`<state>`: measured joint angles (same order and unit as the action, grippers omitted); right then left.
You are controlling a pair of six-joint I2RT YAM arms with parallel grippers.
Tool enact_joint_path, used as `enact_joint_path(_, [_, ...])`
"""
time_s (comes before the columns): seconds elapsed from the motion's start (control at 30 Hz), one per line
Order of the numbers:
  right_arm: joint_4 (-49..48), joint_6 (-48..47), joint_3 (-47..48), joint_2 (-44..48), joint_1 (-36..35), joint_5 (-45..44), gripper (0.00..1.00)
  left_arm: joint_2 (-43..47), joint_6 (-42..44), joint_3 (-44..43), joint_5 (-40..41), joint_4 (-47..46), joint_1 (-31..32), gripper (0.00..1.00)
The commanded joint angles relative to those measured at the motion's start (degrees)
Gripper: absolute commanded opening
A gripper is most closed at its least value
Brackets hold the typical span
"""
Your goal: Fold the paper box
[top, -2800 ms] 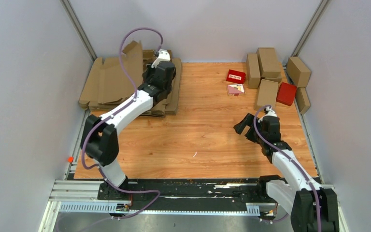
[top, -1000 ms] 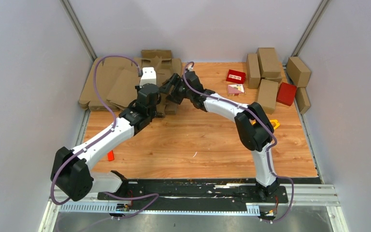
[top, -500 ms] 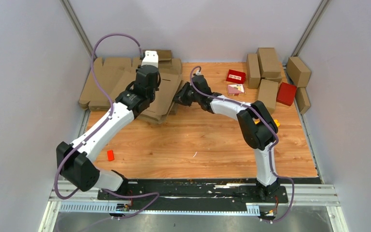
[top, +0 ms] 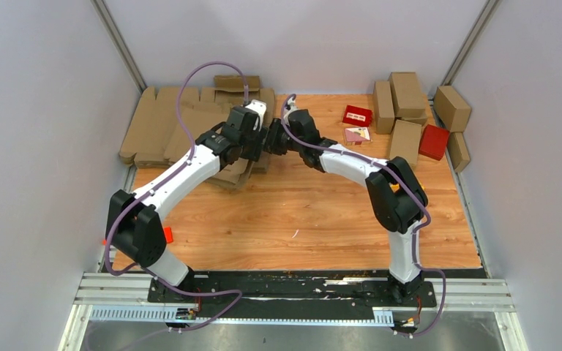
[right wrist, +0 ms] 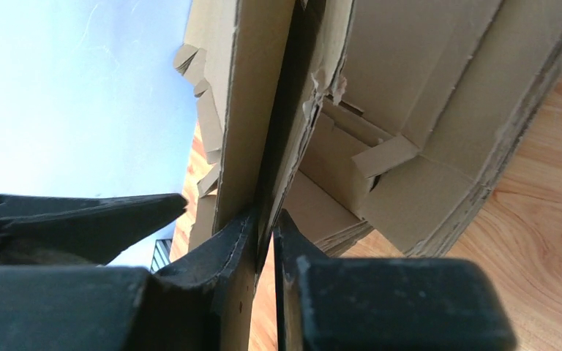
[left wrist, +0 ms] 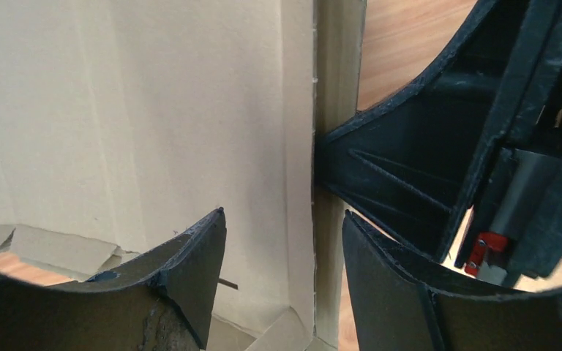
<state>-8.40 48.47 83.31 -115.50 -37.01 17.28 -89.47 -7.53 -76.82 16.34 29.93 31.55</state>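
Grip swapped since earlier: left pincer (left wrist: 285, 221) now apart; right pincer (right wrist: 265, 218) clamped on paper box (right wrist: 256, 110) edge.

Bright even overhead light, faint soft shadows on table (top: 300, 212), top view sharp, wrist views v. close, paper box (right wrist: 252, 88) crisp, nearest foreground blurred, wall (right wrist: 80, 88) beyond table washed-out pale

Walls: plain pale grey wall panels (top: 36, 110) at left, back and right, joined by slanting metal corner posts (top: 121, 44).
Table: orange-brown wood-grain tabletop (top: 300, 212), evenly lit, with soft shadows.
Near edge: black base strip (top: 300, 281) on a silver aluminium rail (top: 110, 295).
Below: grey surface (top: 300, 336), possibly metal.
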Motion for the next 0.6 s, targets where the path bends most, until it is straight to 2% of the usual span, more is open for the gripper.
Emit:
enact_joint_path(0.0, [-1.72, -4.45, 2.35, 3.54, -1.22, 0.93, 0.14, -0.28, 0.62, -3.23, -1.28, 2.42, 0.09, 0.67])
enact_joint_path(0.23, [-1.7, -3.86, 2.52, 3.27, -1.55, 0.34, 0.15, -2.18, 0.94, -3.13, 5.74, 3.43, 0.09, 0.51])
enact_joint_path(0.43, [-1.09, -4.14, 2.44, 3.45, -1.53, -0.3, 0.15, -1.61, 0.65, -2.04, 8.1, 2.66, 0.09, 0.47])
enact_joint_path(0.57, [-1.26, -4.11, 2.05, 3.61, -1.48, -0.36, 0.15, -1.13, 0.48, -1.18, 9.48, 1.33, 0.09, 0.29])
